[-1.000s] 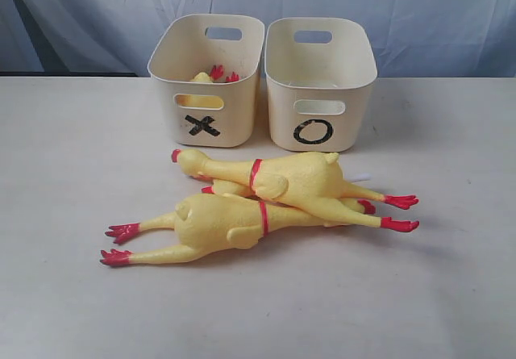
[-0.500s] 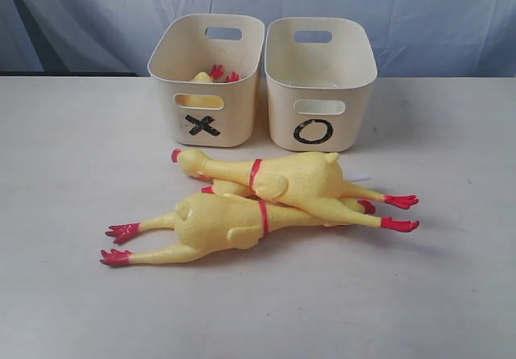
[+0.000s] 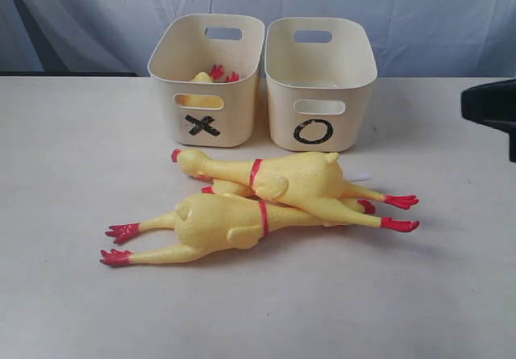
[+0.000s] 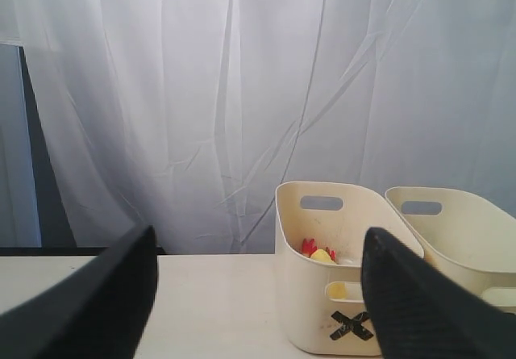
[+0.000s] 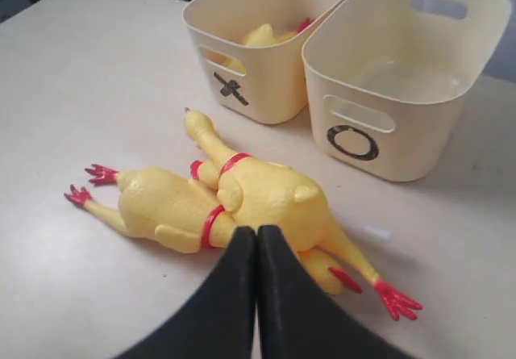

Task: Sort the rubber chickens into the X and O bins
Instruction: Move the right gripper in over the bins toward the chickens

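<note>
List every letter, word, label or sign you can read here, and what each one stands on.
"X": black mark on the front wall of the X bin, under its slot handle.
"O": black mark on the front wall of the O bin, under its slot handle.
Nothing else is readable. No print shows on the rubber chickens.

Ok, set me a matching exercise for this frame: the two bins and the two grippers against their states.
Things:
1. X bin
2. O bin
3. left gripper
4. right gripper

States:
a. shut, pointed toward the chickens on the table
b. looks empty
c. open, facing the bins
d. holds a chicken

Pairs: 1-d, 2-b, 3-c, 4-a
</note>
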